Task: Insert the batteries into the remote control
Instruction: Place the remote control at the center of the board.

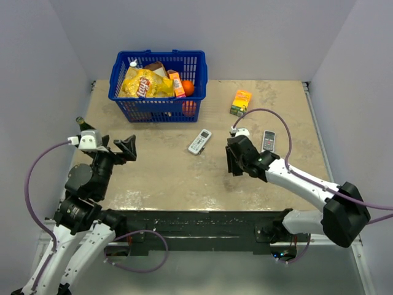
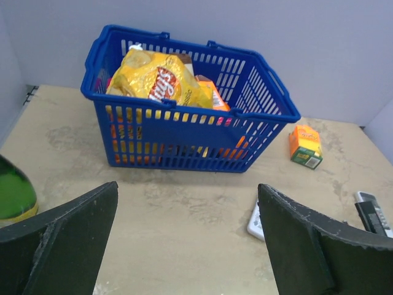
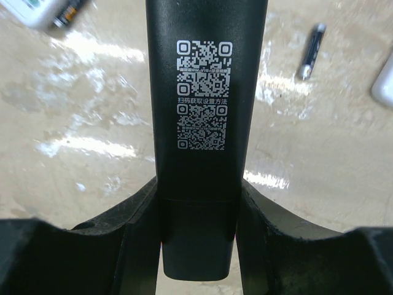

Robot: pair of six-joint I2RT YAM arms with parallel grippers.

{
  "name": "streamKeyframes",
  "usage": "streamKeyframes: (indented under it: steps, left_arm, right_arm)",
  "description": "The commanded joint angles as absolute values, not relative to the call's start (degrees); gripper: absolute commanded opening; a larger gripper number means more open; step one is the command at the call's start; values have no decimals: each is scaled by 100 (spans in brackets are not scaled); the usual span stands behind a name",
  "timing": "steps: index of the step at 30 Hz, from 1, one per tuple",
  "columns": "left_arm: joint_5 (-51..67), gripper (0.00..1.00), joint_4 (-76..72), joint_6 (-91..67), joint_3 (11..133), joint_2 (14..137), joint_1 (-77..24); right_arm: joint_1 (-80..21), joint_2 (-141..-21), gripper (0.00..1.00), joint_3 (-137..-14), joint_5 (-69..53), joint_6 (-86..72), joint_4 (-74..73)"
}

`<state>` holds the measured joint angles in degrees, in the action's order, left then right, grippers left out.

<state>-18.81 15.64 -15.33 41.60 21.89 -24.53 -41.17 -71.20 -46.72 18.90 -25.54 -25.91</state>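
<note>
The right pincer is clenched on the slim, matte black remote control, a smooth bar printed with two square codes, above the mottled beige bench. One thin, glinting cylindrical battery lies on the bench nearby. The left pincer is spread wide and holds nothing, facing one blue plastic lattice basket. Two white remotes lie apart.

The top view looks down from above the near edge over the whole table. The left wrist view sits low, facing far toward the basket, which the top view shares. The right wrist view looks down, close on the remote.
</note>
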Motion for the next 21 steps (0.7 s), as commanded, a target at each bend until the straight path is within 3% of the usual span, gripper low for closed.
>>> streamKeyframes:
  steps: [1, 7, 15, 20, 21]
  left_arm:
    - [-2171, 100, 1477, -1292, 3833, 2057, -2479]
    - [-2197, 100, 1494, -1318, 3727, 2048, -2479]
    - [-2285, 100, 1477, -1292, 3630, 2004, -2479]
    - [-2329, 100, 1468, -1283, 3604, 1986, -2479]
    - [-2338, 100, 1468, -1292, 3604, 1978, -2479]
  right_arm:
    - [-3991, -7277, 0, -4456, 1574, -2795, -2593]
    - [-3788, -7786, 0, -4254, 1310, -2804, -2330]
    - [-3771, -8603, 16, -4043, 941, -2830, -1811]
    - [-3762, -8938, 29, -4060, 844, -2848, -1661]
    - [-3770, -8956, 42, -4061, 826, -2856, -1644]
